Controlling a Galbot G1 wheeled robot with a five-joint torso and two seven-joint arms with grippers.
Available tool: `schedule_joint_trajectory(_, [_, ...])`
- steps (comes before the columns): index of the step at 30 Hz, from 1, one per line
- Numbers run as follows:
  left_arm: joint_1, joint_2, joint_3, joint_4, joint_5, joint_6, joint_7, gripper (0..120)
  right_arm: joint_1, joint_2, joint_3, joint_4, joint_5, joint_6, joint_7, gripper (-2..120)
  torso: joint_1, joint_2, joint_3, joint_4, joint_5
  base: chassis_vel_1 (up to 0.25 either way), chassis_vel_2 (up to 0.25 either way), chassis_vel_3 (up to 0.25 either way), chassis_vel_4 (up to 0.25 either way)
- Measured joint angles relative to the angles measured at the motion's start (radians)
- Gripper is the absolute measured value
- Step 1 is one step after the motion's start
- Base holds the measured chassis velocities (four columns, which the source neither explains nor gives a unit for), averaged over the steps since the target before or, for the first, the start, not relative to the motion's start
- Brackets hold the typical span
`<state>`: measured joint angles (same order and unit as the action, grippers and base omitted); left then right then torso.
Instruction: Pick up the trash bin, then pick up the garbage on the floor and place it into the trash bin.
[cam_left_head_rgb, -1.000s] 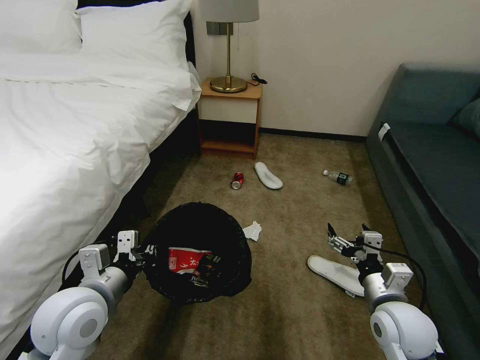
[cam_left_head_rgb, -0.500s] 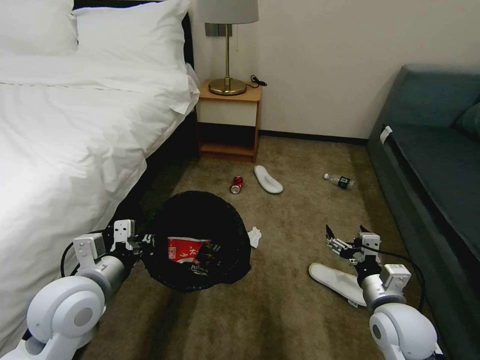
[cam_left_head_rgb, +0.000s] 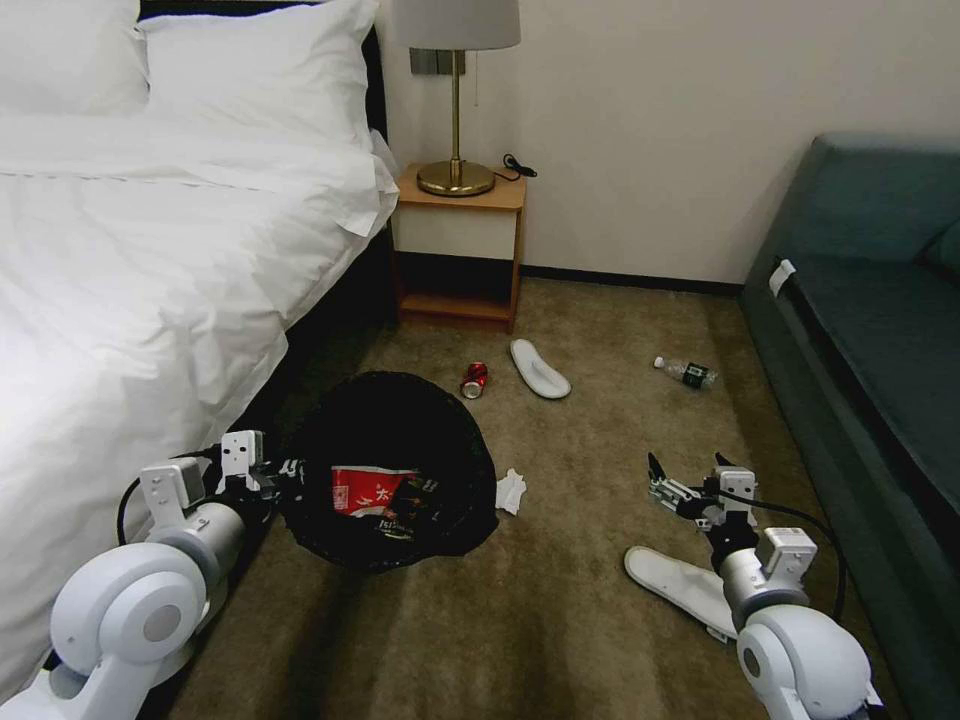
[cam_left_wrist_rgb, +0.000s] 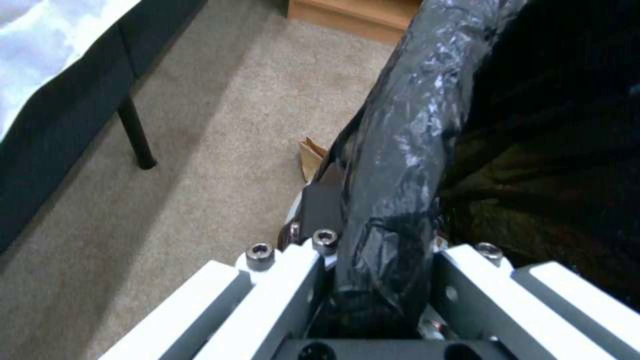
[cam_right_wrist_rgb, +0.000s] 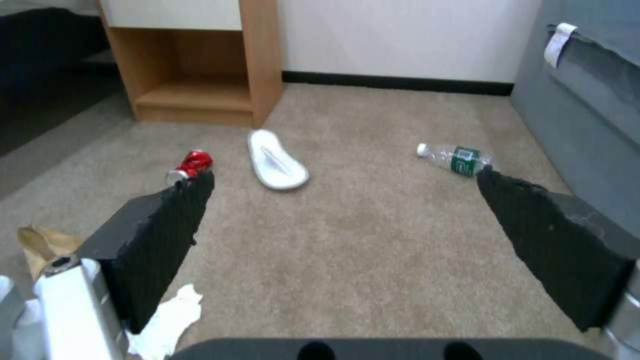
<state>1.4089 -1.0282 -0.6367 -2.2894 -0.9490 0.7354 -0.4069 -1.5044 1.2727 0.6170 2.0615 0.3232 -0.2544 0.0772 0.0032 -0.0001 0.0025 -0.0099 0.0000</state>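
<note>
The left hand (cam_left_wrist_rgb: 373, 280) is clamped on the trash bin's (cam_left_head_rgb: 390, 470) rim, holding it beside the bed so litter can drop in; the right hand (cam_left_head_rgb: 690, 478) hangs spread apart above a slipper (cam_left_head_rgb: 680, 585).

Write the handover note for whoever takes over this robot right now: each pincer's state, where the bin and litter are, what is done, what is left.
Left pincer: shut on the trash bin rim, holding it beside the bed.
Right pincer: open, empty, above the near slipper.
Done: bin picked up; red-white wrapper inside.
Left on the carpet: tissue beside the bin, red can, far slipper, clear bottle, near slipper, brown paper.
</note>
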Motion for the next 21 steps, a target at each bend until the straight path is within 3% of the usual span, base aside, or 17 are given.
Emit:
schedule_joint_trajectory(8, [0.01, 0.004, 0.0, -0.01, 0.018, 0.0, 0.006, 2, -0.002, -0.001, 0.0, 0.017, 0.01, -0.026, 0.034, 100, 0.0, 0.0, 0.0, 0.0001, 0.0, -0.074, 0.052, 0.051, -0.083])
schedule_joint_trajectory(21, [0.028, 0.006, -0.005, -0.033, 0.014, 0.0, 0.008, 2, -0.011, 0.011, 0.033, 0.012, 0.017, -0.058, 0.085, 100, 0.0, 0.0, 0.0, 0.0001, 0.0, -0.084, -0.012, -0.016, -0.094])
